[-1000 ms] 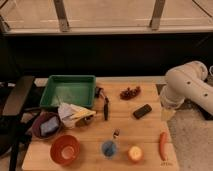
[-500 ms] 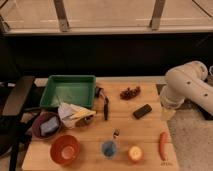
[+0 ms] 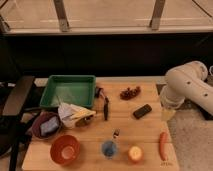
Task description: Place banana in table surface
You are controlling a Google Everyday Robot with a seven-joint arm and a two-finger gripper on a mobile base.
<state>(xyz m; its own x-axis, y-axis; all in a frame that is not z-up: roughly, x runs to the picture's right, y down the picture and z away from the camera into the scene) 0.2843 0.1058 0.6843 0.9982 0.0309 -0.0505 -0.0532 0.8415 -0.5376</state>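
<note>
One white arm (image 3: pixel 187 90) folds at the counter's (image 3: pixel 145 132) right edge, gripper (image 3: pixel 167 113) hanging just beside it; whether it grips anything cannot be told. Nothing has moved since half a second ago. The banana (image 3: pixel 83 114) lies against the jug (image 3: pixel 67 112), near the tray (image 3: pixel 67 91); a purple bowl (image 3: pixel 39 129) holds a flat grey thing (image 3: pixel 50 125).

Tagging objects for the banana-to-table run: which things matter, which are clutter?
Job:
banana, against the jug
table
gripper, at the table's right edge, far from the banana

Clutter:
tray
jug
purple bowl
orange bowl
cup
round fruit
carrot
grapes
black block
black tool
</note>
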